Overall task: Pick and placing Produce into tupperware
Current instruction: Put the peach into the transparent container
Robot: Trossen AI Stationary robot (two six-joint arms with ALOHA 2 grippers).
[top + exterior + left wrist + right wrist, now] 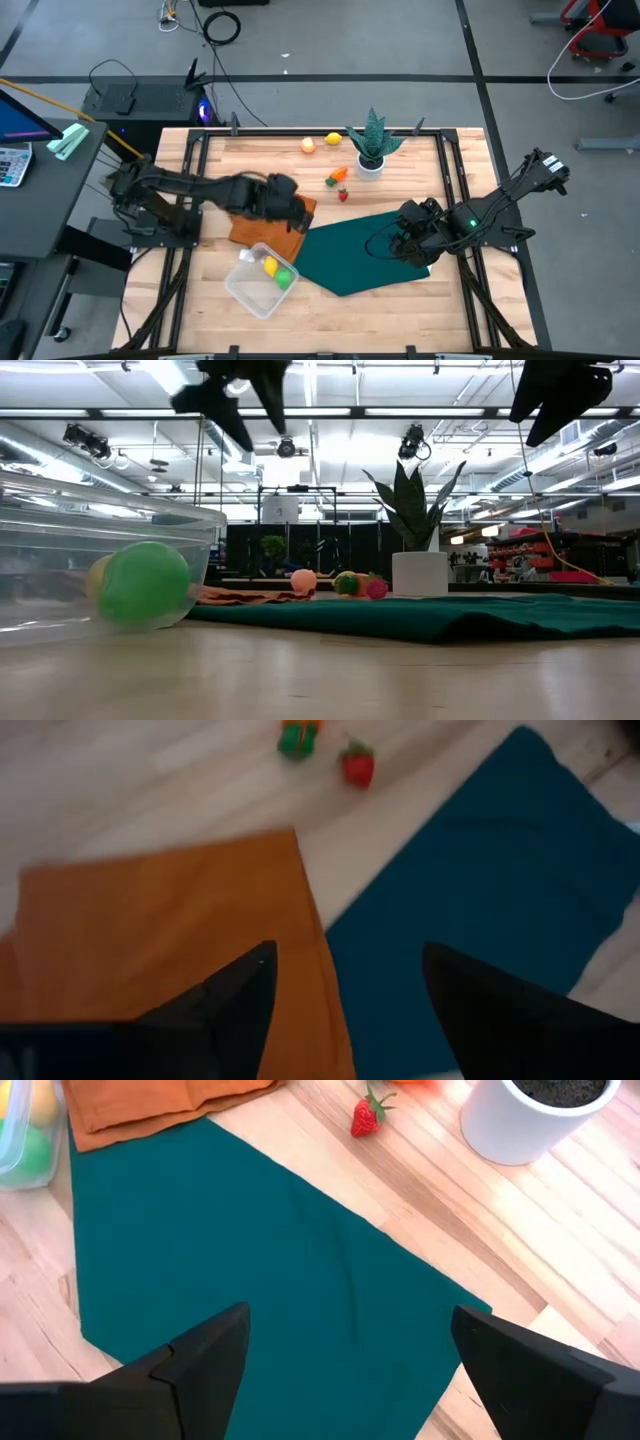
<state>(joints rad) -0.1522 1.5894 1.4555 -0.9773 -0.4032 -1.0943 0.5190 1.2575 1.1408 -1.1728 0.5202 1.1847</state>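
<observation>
Tabletop — strawberry [365,1118] beside pot [520,1115]

Wooden table [400,300] carries green cloth [375,250], orange cloth [265,228], tupperware [250,288], plant [372,145].

Two produce pieces [276,271] lie in the tupperware [246,290].

**Bright, even light; blur in two views**

We see strong white light from long ceiling lamps [330,410] in the low view, with glare around them. The tupperware [100,560] near this camera is out of focus, and its wall shines. In the left wrist view everything is smeared: the orange cloth [160,920] beyond the fingers [230,1000] has soft edges. The right wrist view is sharp, and the strawberry [366,1118] has only a small shadow.
</observation>
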